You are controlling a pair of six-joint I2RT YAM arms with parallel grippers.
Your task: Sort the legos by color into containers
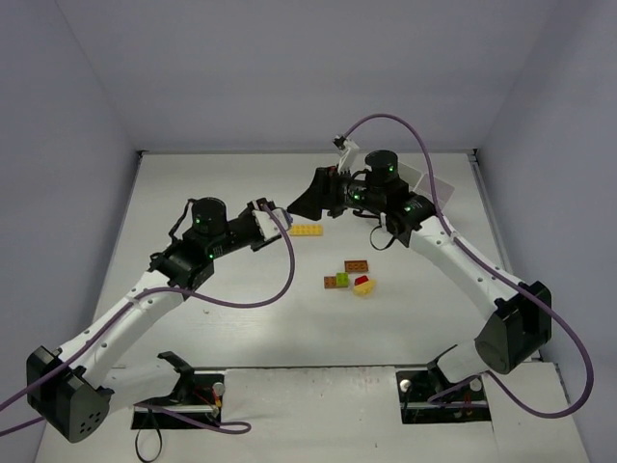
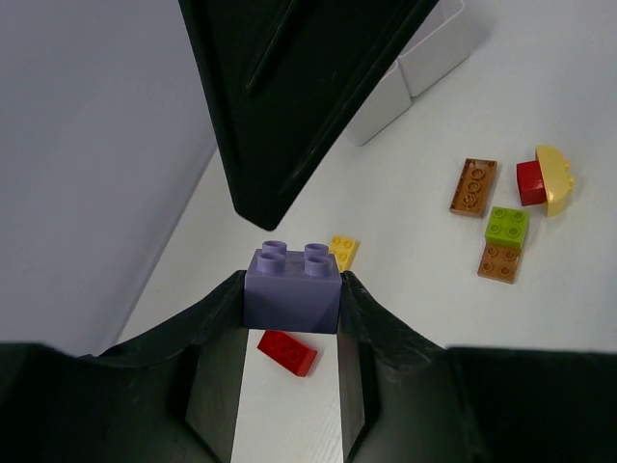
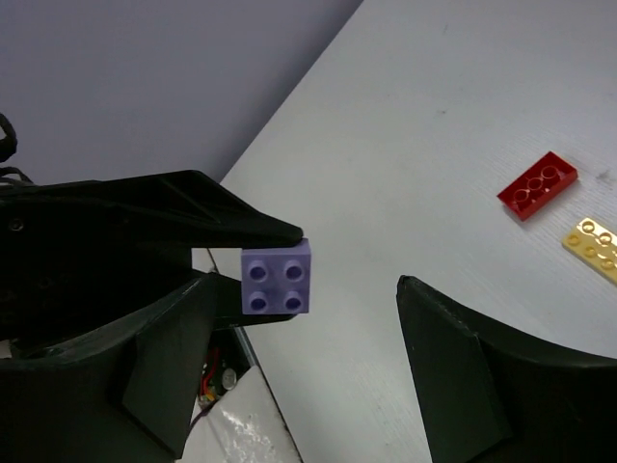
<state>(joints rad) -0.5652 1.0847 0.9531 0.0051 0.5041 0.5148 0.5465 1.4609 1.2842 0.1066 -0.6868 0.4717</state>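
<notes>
Left gripper [image 2: 292,278] is pinching a lavender brick [image 2: 292,301], studs facing up in the left wrist view. One finger [image 2: 217,323] presses on each side of it, and it's held up off the table [image 2: 578,367]. So that brick isn't in any compartment right now, it's up in the air roughly mid-table, towards the far side.

Right gripper [image 3: 307,282] is right up against it with its jaws spread wide. In the right wrist view the lavender brick sits between the two fingers, closer to the one at 9 o'clock, with a clear gap to the one at 3 o'clock. Can't really tell whether the near finger is touching the brick, everything's black on black there.

Rest of the bricks are loose on the table. In the left wrist view:
- a flat yellow piece [image 2: 343,251] peeking out at 1 o'clock from the held brick
- a flat red piece [image 2: 287,352] at 6 o'clock, seen between the fingers
- out at 2 o'clock a little cluster: a brown plate [image 2: 473,186], a red brick [image 2: 529,182] touching a yellow curved piece [image 2: 556,178], and a lime green brick [image 2: 507,226] sitting on one end of another brown plate [image 2: 499,263]

The white tray [image 2: 429,58] is at 1 o'clock, top of that view, mostly hidden behind the right gripper. Can't see what's in its compartments.
</notes>
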